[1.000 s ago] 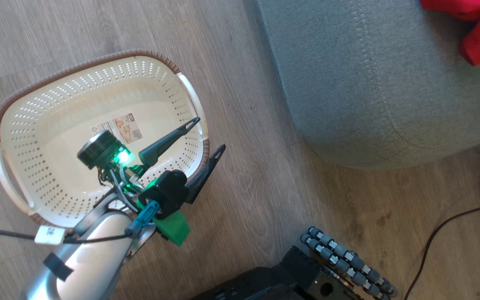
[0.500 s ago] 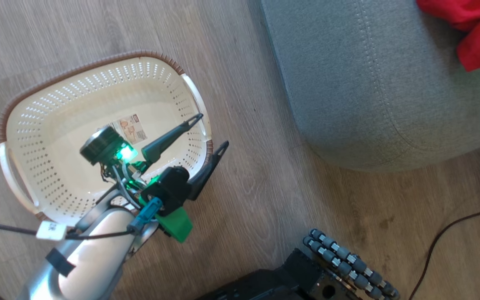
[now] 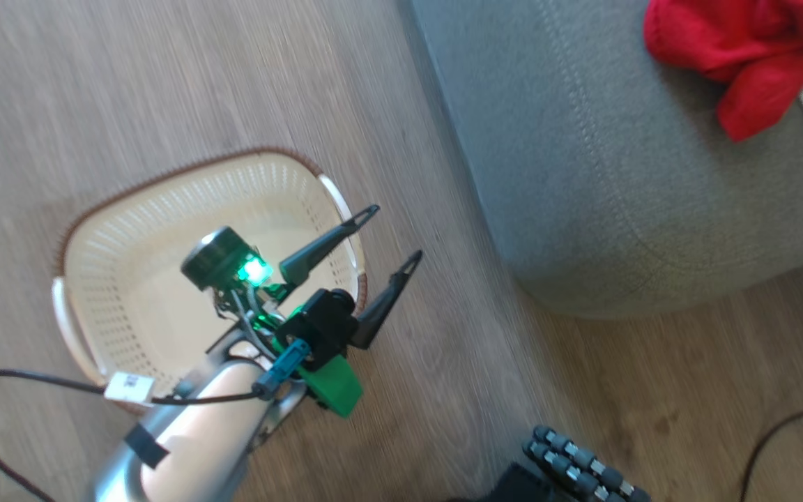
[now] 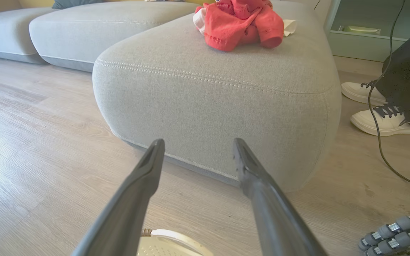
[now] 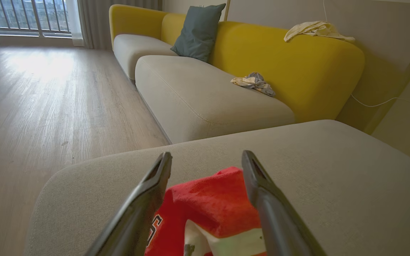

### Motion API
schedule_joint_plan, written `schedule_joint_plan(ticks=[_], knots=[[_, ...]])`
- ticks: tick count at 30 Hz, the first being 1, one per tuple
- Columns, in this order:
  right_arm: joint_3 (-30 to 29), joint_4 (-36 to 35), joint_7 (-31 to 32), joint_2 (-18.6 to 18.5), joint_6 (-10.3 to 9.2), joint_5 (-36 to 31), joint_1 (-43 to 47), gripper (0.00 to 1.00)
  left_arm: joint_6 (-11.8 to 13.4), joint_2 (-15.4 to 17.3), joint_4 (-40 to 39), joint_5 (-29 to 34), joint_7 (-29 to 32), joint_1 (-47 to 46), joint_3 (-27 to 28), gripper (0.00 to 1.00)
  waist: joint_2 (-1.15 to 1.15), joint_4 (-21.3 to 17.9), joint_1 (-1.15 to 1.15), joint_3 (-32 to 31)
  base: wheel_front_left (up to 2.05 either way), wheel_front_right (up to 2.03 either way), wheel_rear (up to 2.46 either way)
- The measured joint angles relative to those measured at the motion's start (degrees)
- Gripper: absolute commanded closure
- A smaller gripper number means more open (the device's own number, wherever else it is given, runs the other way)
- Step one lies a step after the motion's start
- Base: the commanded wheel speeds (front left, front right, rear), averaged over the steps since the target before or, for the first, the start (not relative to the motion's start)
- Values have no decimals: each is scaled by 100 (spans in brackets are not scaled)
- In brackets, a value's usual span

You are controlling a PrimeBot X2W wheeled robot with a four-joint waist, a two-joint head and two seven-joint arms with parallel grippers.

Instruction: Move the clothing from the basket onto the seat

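Red-and-white soft clothing (image 3: 729,56) is laid on the grey fabric sofa seat (image 3: 617,174), right tool (image 5: 206,155) spread above it, left tool (image 3: 395,231) open at the bare-looking cream perforated plastic basket (image 3: 136,230); task judged done.

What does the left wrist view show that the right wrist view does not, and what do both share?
Left wrist view, of the two: the open left gripper, the rim of the basket, a person's white shoes, the robot's wheel rollers. Right wrist view, of the two: the open right gripper, a cloth over the sofa back, a window. Both: the red clothing lying on the grey seat, a yellow sofa back, a teal cushion, and the wooden floor.
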Motion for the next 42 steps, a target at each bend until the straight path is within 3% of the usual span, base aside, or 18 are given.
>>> schedule_joint_plan(ticks=[9, 19, 29, 37, 42], knots=[[591, -937, 0, -13, 0, 342, 772, 0, 179, -396, 56, -190, 0, 322, 87, 0, 0, 164, 0, -836, 0, 0, 0], [1717, -2855, -16, -163, 0, 1468, 1780, 0, 364, -666, 91, -342, 0, 690, 730, 0, 0, 523, 0, -1733, 0, 0, 0], [2213, -4166, -15, -90, 0, 1968, 3383, 0, 876, -817, 114, -315, 0, 1137, 1602, 0, 0, 1150, 0, -2279, 0, 0, 0], [2092, -4554, -15, 557, 0, 1926, 4797, 0, 1503, -1005, 196, -223, 0, 1586, 2241, 0, 0, 1717, 0, -2646, 0, 0, 0], [2078, -4714, -15, 991, 0, 1782, 5531, 0, 1586, -1083, 178, -278, 0, 1935, 2514, 0, 0, 1979, 0, -2861, 0, 0, 0]])
